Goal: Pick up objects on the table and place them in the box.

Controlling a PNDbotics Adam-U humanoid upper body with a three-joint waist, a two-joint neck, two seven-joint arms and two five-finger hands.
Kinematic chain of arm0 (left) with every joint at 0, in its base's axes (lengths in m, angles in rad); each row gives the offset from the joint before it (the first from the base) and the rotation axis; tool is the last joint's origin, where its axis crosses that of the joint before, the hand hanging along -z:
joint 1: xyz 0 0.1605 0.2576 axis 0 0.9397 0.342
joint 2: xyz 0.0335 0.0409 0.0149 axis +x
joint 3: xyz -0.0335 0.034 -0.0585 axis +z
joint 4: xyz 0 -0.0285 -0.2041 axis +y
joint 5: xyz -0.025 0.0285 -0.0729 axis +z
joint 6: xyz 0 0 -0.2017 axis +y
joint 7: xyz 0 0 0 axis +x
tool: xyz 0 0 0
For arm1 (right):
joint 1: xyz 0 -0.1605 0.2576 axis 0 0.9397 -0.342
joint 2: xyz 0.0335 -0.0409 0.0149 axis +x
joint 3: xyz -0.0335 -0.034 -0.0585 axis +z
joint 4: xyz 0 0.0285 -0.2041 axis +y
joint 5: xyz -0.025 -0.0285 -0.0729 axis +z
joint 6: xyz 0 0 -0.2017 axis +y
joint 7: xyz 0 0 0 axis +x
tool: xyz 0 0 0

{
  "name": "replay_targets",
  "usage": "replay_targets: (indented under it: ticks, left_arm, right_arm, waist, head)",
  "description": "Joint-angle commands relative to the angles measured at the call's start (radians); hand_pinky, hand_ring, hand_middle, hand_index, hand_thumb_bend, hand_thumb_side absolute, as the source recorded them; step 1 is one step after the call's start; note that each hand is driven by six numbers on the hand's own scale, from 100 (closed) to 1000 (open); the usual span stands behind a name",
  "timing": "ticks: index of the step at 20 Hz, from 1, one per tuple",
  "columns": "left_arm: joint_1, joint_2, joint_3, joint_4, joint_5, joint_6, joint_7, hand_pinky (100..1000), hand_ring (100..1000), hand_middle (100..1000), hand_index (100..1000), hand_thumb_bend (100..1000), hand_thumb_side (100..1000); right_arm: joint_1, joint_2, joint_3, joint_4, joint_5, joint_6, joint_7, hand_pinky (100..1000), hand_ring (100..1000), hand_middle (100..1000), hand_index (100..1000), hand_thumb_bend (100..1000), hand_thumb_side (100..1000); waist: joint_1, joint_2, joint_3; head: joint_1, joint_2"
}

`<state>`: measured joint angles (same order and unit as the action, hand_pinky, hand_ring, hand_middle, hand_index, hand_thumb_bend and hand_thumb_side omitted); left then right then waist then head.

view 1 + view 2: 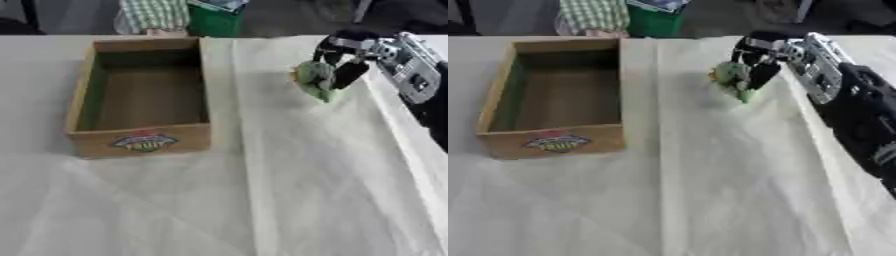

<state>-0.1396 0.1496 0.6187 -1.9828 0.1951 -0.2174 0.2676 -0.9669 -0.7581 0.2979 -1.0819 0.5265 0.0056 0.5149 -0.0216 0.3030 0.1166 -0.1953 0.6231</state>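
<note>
The box is tan wood with a red, blue and yellow label. The black-and-silver right hand grips a green object over white cloth

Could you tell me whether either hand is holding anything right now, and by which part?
The right hand has its fingers curled round a small green object, gripping its upper right side. No left hand shows.

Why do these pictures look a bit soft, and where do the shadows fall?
Left eye view: the whole picture is soft, so the label on the wooden box cannot be read; the light is even, without glare on the white cloth. Right eye view: the green object in the right hand is blurred too, its shape unclear, with only a faint shadow beneath it.
</note>
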Motion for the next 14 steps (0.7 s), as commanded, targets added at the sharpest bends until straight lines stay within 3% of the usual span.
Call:
replay_targets:
  ticks: [1,2,3,8,12,13,14]
  left_arm:
    - [0.001,0.024,0.007,-0.017,-0.003,0.001,0.002,781,497,501,682,104,615]
    - [0.001,0.024,0.007,-0.017,-0.003,0.001,0.002,781,497,501,682,103,614]
    - [0.002,0.025,0.007,-0.017,-0.003,0.001,0.003,780,497,501,682,103,613]
    - [0.004,0.029,0.004,-0.017,-0.003,0.001,0.002,778,497,501,682,104,616]
    - [0.007,0.034,-0.003,-0.017,-0.001,-0.001,0.000,776,497,501,682,105,617]
    - [0.008,0.035,-0.004,-0.017,0.000,-0.001,-0.001,776,497,501,682,105,618]
    - [0.009,0.035,-0.006,-0.017,-0.001,-0.001,-0.003,775,497,501,683,105,618]
  right_arm:
    - [-0.027,-0.055,-0.011,-0.073,-0.033,0.025,-0.007,750,561,270,470,100,100]
    - [-0.031,-0.058,-0.015,-0.094,-0.047,0.034,-0.010,752,559,267,468,100,163]
    - [-0.035,-0.060,-0.019,-0.114,-0.061,0.045,-0.014,754,558,264,469,100,100]
    - [-0.093,-0.046,-0.040,-0.213,-0.115,0.093,-0.043,761,553,256,470,100,100]
    - [-0.170,0.025,-0.033,-0.241,-0.110,0.115,-0.058,764,550,254,471,100,100]
    - [-0.189,0.048,-0.029,-0.242,-0.103,0.118,-0.060,765,550,255,472,100,223]
    - [-0.207,0.073,-0.024,-0.241,-0.094,0.119,-0.063,764,549,253,472,100,100]
  waist:
    - [0.001,-0.024,-0.002]
    - [0.001,-0.025,-0.003]
    - [0.001,-0.026,-0.003]
    - [0.000,-0.032,0.000]
    - [0.001,-0.040,0.011]
    - [0.001,-0.041,0.015]
    - [0.001,-0.043,0.020]
  head:
    - [0.003,0.003]
    - [0.003,0.005]
    - [0.003,0.005]
    - [-0.002,0.011]
    - [-0.014,0.014]
    - [-0.018,0.015]
    - [-0.023,0.016]
